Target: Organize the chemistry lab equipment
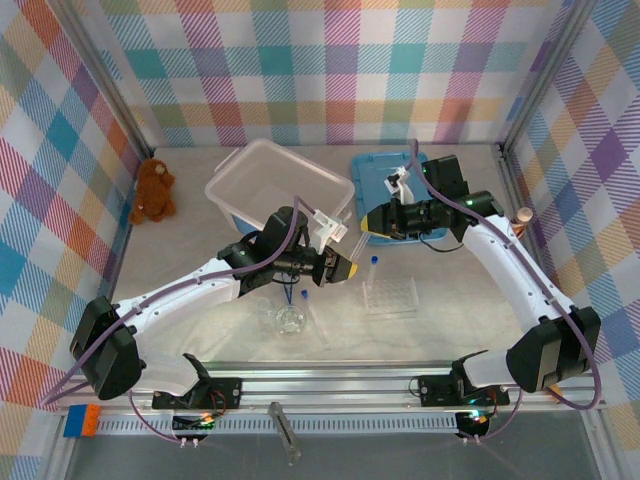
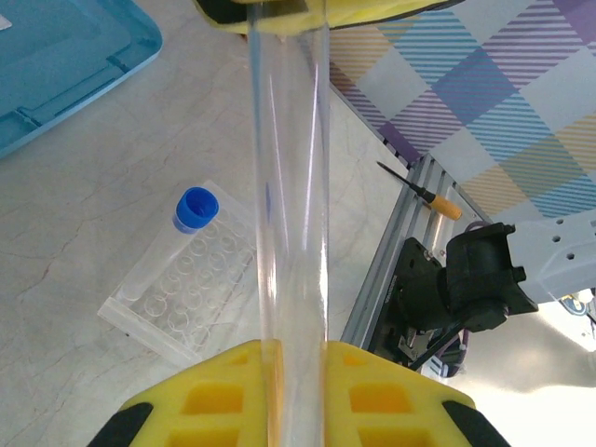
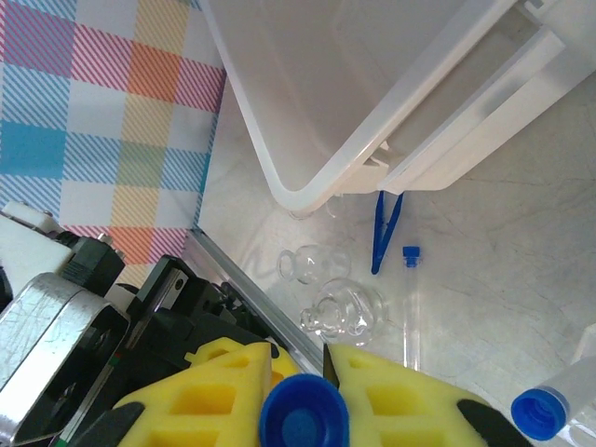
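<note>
A clear test tube is clamped between the yellow fingers of my left gripper, which is shut on it. The tube runs up into my right gripper. In the right wrist view the tube's blue cap sits between the fingers of the right gripper, which are closed on it. Both grippers meet above the table beside the clear rack. One blue-capped tube stands in the rack. Another tube, blue tweezers and round glassware lie on the table.
A clear plastic bin stands at the back with a blue lid to its right. A brown teddy bear sits at the far left. A screwdriver lies on the front rail.
</note>
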You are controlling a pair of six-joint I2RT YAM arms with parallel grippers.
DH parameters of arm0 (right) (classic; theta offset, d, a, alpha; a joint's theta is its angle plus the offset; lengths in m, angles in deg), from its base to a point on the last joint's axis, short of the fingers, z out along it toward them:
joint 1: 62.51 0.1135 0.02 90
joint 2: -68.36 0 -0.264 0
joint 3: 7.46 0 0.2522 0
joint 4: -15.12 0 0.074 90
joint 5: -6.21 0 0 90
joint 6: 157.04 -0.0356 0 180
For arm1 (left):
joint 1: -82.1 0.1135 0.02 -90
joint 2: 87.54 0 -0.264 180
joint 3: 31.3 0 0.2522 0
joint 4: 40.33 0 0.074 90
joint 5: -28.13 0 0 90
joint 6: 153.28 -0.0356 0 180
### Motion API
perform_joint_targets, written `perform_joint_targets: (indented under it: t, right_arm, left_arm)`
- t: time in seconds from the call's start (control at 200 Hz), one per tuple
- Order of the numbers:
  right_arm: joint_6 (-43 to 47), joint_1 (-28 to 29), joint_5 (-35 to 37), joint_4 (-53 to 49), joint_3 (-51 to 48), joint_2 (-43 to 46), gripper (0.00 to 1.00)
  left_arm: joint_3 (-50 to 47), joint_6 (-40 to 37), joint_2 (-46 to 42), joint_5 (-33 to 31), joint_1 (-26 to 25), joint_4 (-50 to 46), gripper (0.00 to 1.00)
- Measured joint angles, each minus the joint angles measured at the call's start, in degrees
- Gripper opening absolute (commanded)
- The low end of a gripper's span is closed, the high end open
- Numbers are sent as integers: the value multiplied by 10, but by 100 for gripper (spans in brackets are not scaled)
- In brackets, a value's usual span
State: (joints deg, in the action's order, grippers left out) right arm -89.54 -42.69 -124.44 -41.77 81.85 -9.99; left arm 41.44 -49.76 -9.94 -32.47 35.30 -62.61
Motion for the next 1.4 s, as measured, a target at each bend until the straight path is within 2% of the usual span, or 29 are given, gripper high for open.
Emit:
perform_joint_targets:
  t: [0.04,0.105,0.2,0.305,0.465,0.64,1.075,1.23,1.4]
  right_arm:
    - [1,0,0,-1,0,0,15]
    - [3,0,-2,-2,0,-1,15]
    - [8,0,-1,-3,0,-1,14]
    - [10,0,5,-3,0,-1,14]
    - [9,-4,21,-12,3,0,14]
    - [9,-4,69,-17,6,30,15]
    - [3,-1,269,-43,-5,153,14]
    - [-6,34,374,-40,-56,215,14]
    - [-12,127,520,-25,-108,261,14]
  left_arm:
    - [0,-1,0,0,0,-1,18]
    - [1,-4,0,-1,0,-3,25]
    - [1,-5,0,-4,-2,-7,45]
    - [1,-8,0,-11,-2,-9,55]
    - [9,0,-1,-16,-3,-15,58]
    - [11,4,-22,-41,-3,-20,59]
    - [11,6,-52,-159,-3,-54,64]
    - [11,6,-51,-186,-3,-64,65]
    - [10,8,-50,-202,-3,-65,65]
